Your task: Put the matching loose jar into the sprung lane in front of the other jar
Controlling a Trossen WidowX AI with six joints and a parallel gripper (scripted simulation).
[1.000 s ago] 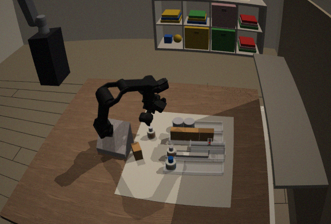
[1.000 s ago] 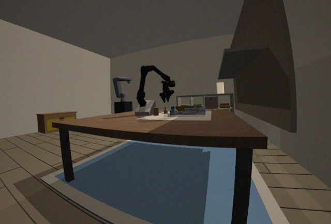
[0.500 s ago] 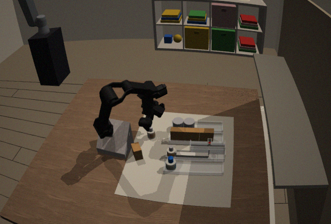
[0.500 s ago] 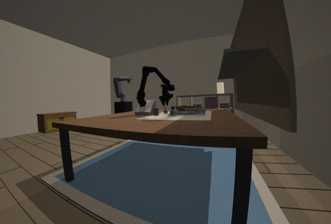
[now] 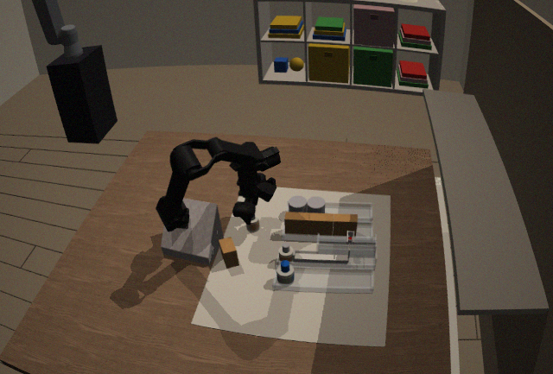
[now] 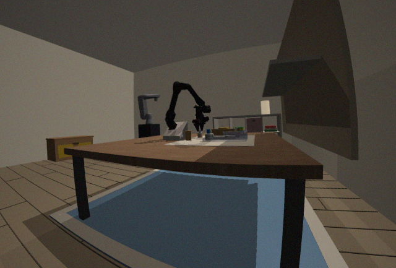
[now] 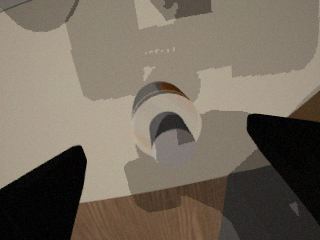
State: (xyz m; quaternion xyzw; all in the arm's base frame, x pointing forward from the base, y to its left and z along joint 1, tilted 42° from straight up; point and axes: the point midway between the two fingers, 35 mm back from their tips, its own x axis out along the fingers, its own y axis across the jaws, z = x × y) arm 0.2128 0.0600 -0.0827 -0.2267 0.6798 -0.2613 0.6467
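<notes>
The loose jar [image 5: 253, 224] [image 6: 200, 134] [image 7: 167, 117], with a pale grey cap and a brown band, stands upright on the pale mat [image 5: 250, 302]. My gripper [image 5: 254, 212] [image 6: 200, 129] [image 7: 168, 137] is open and empty and points down over this jar; the fingertips are on either side of it in the wrist view, near cap height. A similar grey-capped jar [image 5: 285, 254] stands at the front of the sprung lane. The thin grey bar [image 5: 321, 257] runs back behind it. The pusher plate cannot be made out.
A blue-capped jar [image 5: 285, 273] [image 6: 208, 135] stands in the neighbouring clear lane. Orange-brown boxes [image 5: 320, 224] and two grey-lidded jars [image 5: 297, 204] fill the farther lanes. A small orange-brown block [image 5: 229, 252] [image 6: 188, 135] stands beside the grey arm base [image 5: 192, 240].
</notes>
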